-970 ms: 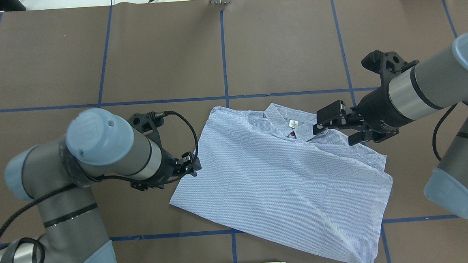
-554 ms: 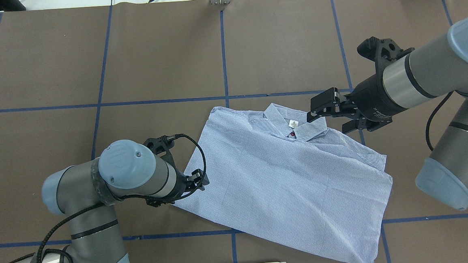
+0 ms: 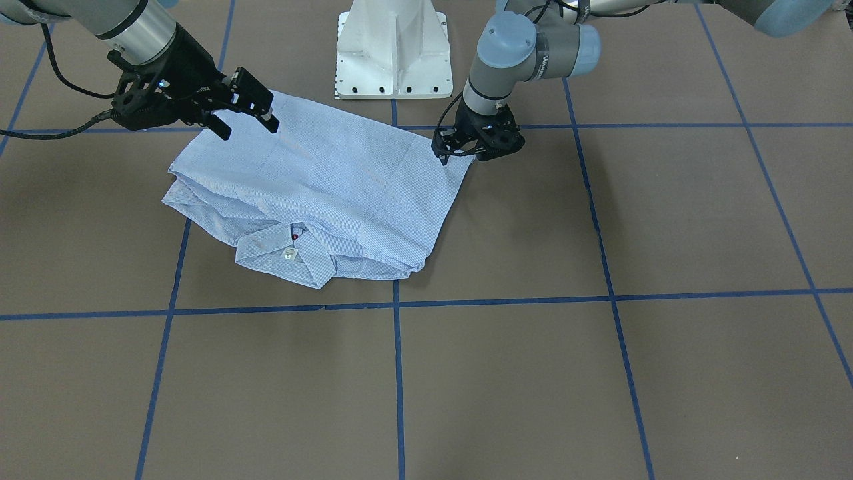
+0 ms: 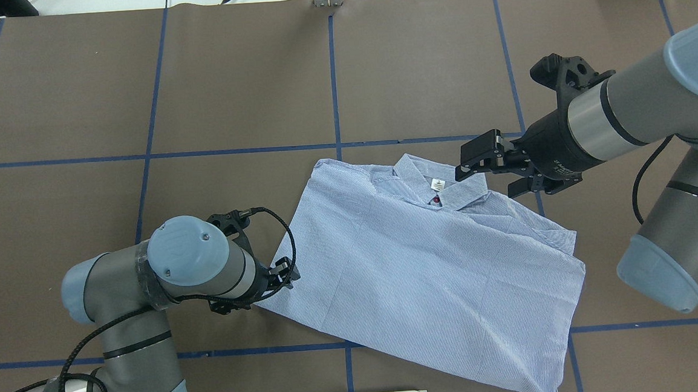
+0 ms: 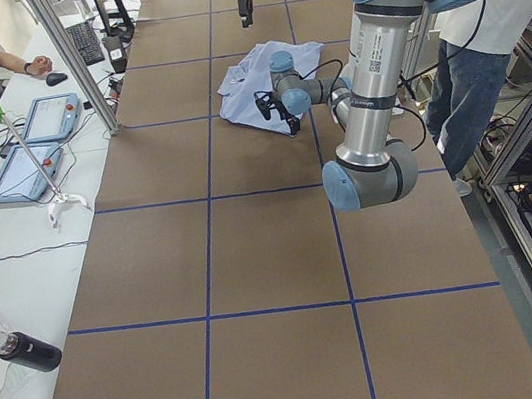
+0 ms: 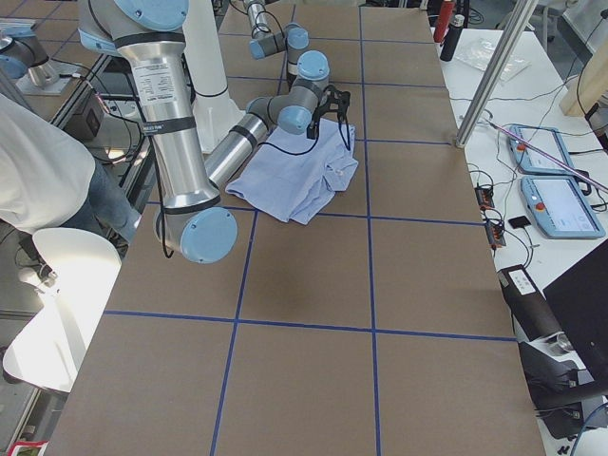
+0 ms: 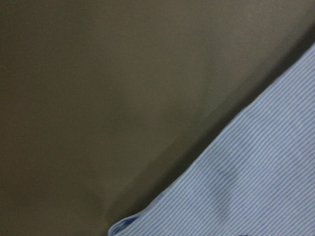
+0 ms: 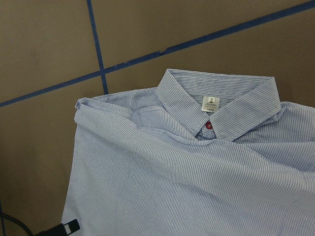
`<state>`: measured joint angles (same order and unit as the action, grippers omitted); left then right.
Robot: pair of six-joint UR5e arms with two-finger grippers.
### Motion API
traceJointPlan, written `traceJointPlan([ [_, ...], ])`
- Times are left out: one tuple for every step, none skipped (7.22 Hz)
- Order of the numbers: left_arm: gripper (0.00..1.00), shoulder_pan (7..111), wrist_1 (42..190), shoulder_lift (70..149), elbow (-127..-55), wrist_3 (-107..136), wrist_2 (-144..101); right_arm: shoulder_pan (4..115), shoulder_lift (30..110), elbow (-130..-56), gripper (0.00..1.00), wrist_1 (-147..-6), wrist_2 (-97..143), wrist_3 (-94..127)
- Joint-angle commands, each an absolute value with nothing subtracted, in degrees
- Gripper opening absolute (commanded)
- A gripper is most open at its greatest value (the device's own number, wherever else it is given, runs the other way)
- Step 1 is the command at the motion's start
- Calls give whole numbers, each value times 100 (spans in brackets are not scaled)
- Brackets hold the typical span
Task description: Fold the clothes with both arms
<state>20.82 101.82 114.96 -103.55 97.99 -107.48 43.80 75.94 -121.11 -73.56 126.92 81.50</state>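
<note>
Shirt (image 4: 426, 270) is approached corner-side by left gripper (image 4: 286, 274), closure undeterminable; right gripper (image 4: 486, 181) is held spread beside its collar (image 4: 411, 177).

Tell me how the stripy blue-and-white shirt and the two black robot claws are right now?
Light blue-and-white striped button-up shirt: folded, lying flat, collar showing.
Black two-finger left gripper: at the shirt's edge, open or shut unclear.
Black two-finger right gripper: open, empty, hovering near the collar.
</note>
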Motion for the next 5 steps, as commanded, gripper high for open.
traceJointPlan([
  [86,2074,10169,11470,-10354,9809,-10749,4377,7594,-12103,100,-7356,12691,8147],
  [83,2074,10178,11470,-10354,9809,-10766,4386,7594,-12103,100,-7356,12691,8147],
  [82,2039,10169,11470,-10354,9800,-10767,4394,7594,-12111,100,-7356,12691,8147],
  [78,1987,10169,11478,-10327,9800,-10767,4395,7594,-12111,100,-7356,12691,8147],
  [74,1986,10169,11487,-10284,9809,-10767,4395,7594,-12111,100,-7356,12691,8147],
])
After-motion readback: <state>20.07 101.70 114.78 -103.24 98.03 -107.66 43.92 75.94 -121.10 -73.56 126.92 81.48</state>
